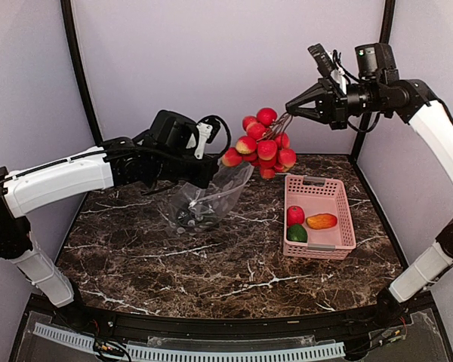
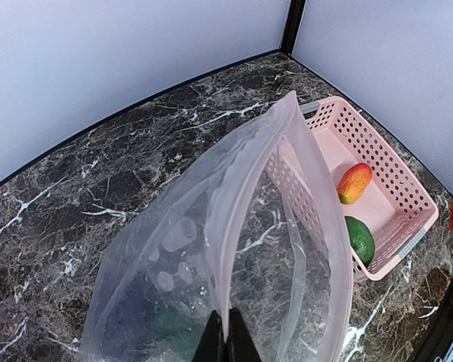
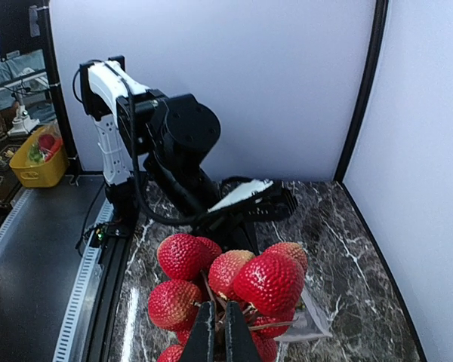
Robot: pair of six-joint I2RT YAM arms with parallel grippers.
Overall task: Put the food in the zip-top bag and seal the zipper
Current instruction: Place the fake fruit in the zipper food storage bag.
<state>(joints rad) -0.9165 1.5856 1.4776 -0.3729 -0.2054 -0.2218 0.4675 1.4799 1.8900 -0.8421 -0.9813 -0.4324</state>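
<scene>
Over the marble table (image 1: 211, 279), the right gripper (image 1: 290, 106) clenched the lychee bunch (image 1: 263, 147), which hung just above and right of the bag (image 1: 204, 204) mouth; the left gripper (image 2: 226, 341) pinched the bag's rim.

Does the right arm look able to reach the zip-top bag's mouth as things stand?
Probably yes. The left gripper holds open the mouth of the zip-top bag, and the lychee bunch in the right gripper hangs just above it, nothing between.
</scene>
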